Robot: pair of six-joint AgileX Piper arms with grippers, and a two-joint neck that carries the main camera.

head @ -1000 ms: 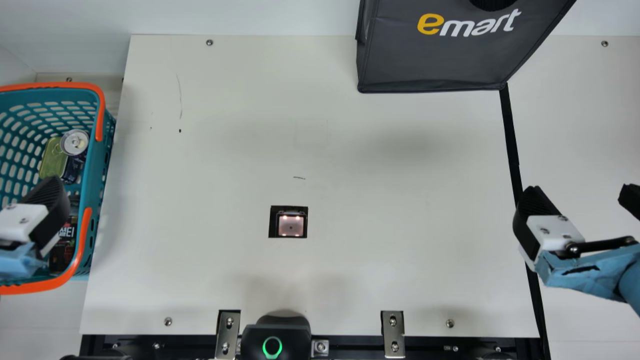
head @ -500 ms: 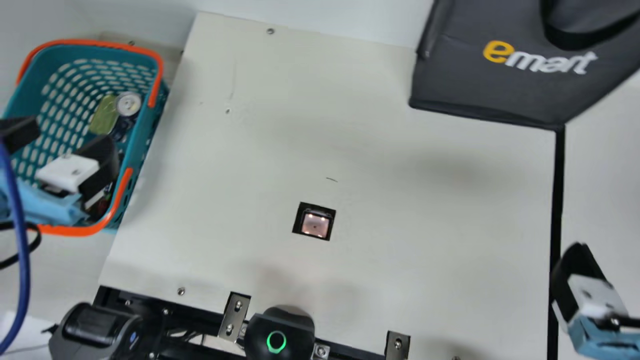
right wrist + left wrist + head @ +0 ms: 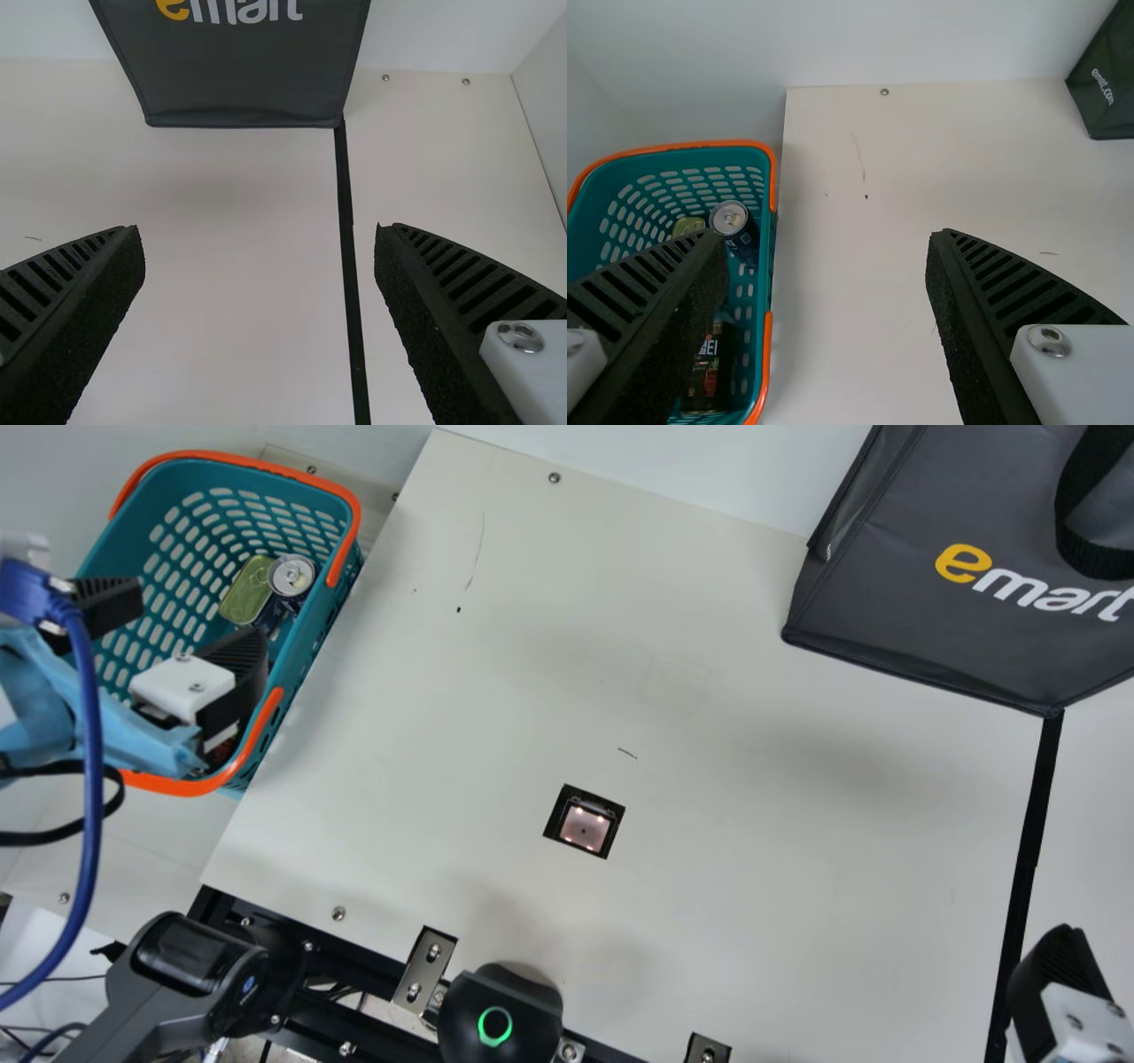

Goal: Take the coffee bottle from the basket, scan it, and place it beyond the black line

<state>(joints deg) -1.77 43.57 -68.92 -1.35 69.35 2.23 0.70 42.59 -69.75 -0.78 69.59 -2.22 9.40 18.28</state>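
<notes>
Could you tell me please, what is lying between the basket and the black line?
The scanner lies on the table side between the basket and the black line, as the main view shows.

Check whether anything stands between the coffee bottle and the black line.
Yes: the basket's side wall, with the coffee bottle inside. Beyond that, nothing visible blocks the way, though the right gripper hangs near the black line.

A dark grey bag (image 3: pixel 895 615) with a black handle (image 3: pixel 1072 514) stands at the far right of the cream bench (image 3: pixel 726 735), which bears a short dark mark (image 3: pixel 627 753) and small screws (image 3: pixel 555 477). A silver-topped can (image 3: pixel 291 576) sits just beside a green tin (image 3: pixel 244 593).
</notes>
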